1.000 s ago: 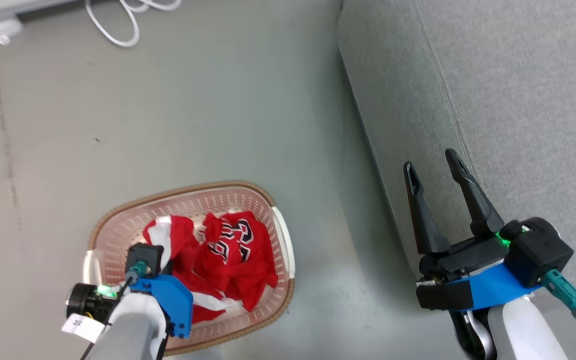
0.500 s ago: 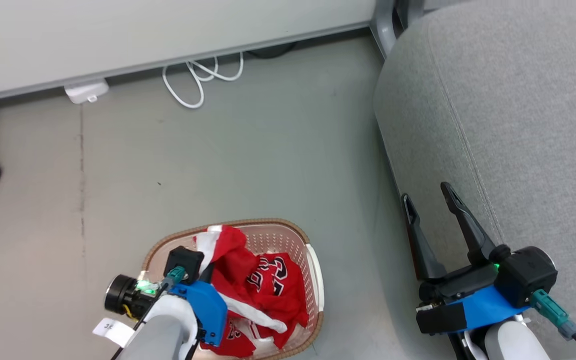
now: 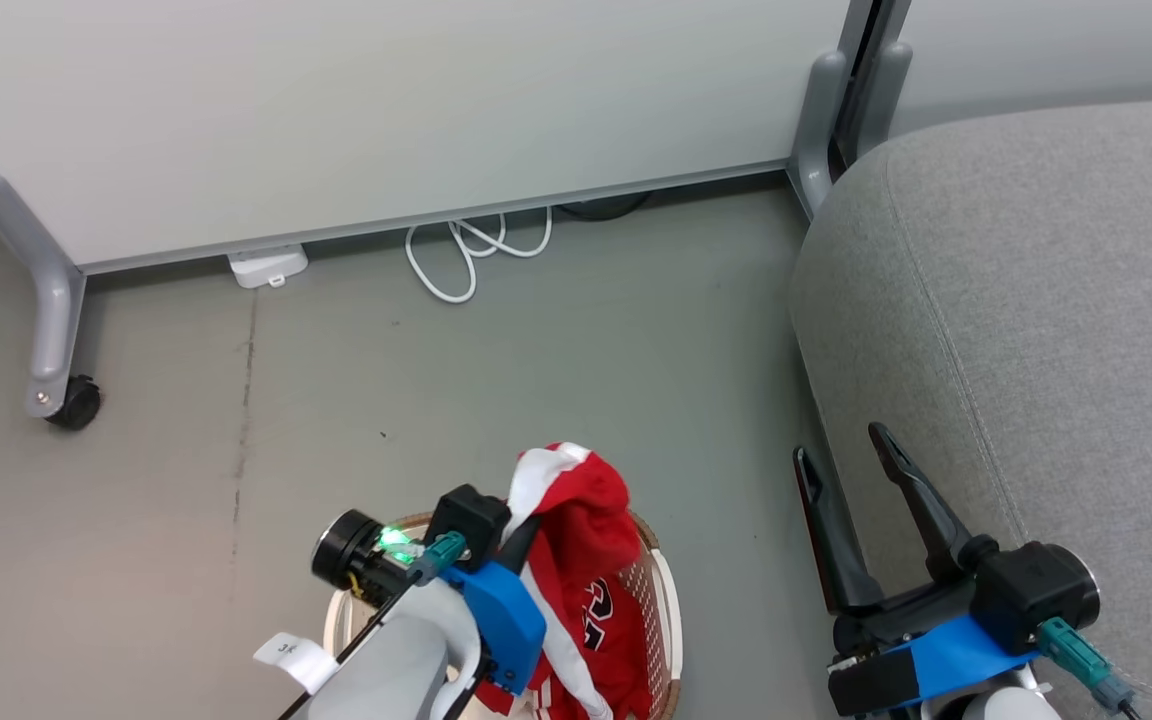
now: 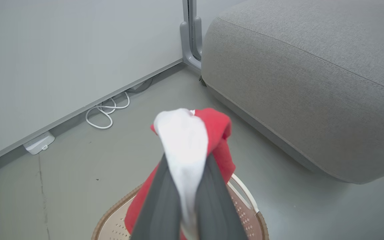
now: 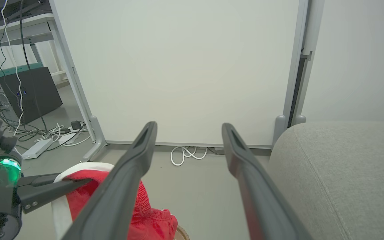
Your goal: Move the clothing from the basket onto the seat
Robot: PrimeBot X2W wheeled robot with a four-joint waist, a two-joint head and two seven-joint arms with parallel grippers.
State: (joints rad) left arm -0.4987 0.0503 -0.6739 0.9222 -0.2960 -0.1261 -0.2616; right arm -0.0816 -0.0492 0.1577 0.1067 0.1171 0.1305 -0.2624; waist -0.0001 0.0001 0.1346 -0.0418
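A red and white piece of the clothing (image 3: 581, 510) was pinched between the fingers of the left gripper (image 4: 186, 160), which were pressed tight together on it. The piece was held up above the basket (image 3: 673, 610), and its lower end hung down inside. More red clothing with letters on it (image 3: 601, 625) was seen lying in the basket.

The right gripper (image 3: 839, 445) was spread wide with nothing in it. It was seen low, just beside the front edge of the seat (image 3: 1036, 300).

The seat was off to the right of the basket, with a strip of grey floor (image 3: 536, 380) between them. No clothing was seen on the part of the seat that showed.

The step in hand was judged to be the lift and carry of one piece, so the job was thought to be near its start.

For the next move, the piece would need to be lifted until its hanging end was free of the basket rim. Then it would need to be carried to the right, over the floor, and brought above the seat. Only there should the fingers be opened. Care would be needed so that the loose end was not caught on the rim and the basket was not dragged along.
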